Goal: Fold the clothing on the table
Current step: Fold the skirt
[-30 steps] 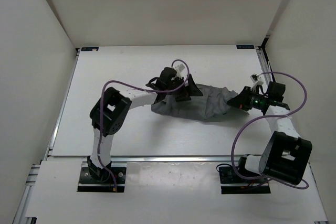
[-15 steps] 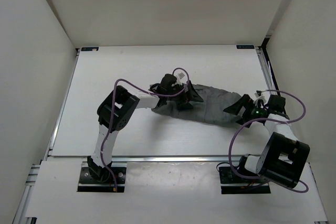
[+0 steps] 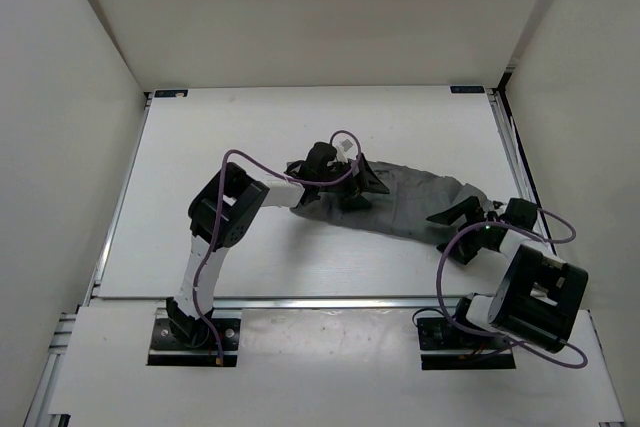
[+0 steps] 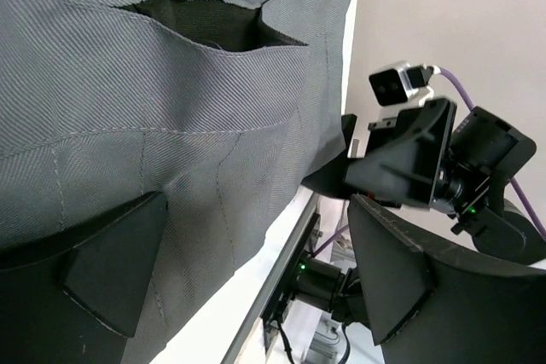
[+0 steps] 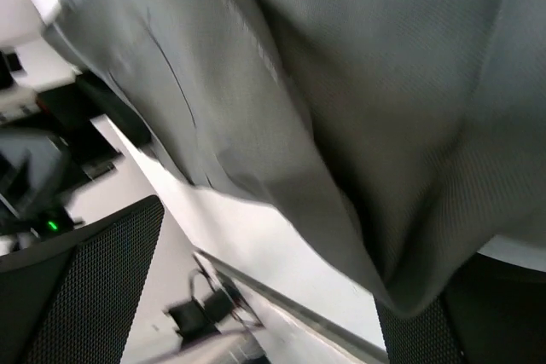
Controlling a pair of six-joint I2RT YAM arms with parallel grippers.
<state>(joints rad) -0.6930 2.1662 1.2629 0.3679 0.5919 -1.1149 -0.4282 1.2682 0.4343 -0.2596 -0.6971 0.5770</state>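
The grey clothing (image 3: 410, 205) lies spread in a long strip across the middle of the white table (image 3: 220, 237). My left gripper (image 3: 362, 185) stands open over its left part. In the left wrist view the pleated cloth (image 4: 171, 108) fills the left part of the frame; one finger (image 4: 111, 270) is over it and the other is past its edge, with nothing pinched at the left gripper (image 4: 256, 287). My right gripper (image 3: 450, 234) is open at the garment's right end. In the right wrist view the right gripper (image 5: 281, 313) shows table between its fingers, and a fold of cloth (image 5: 367, 83) reaches one finger (image 5: 478, 321).
A metal rail (image 3: 320, 299) runs along the table's near edge, with both arm bases behind it. White walls close in on three sides. Purple cables (image 3: 455, 267) loop from each arm. The right arm (image 4: 444, 159) shows close by in the left wrist view.
The right gripper opened and let go of the garment's right end, then drew back toward the near edge. The cloth now lies flatter. The left gripper stayed open and barely shifted.
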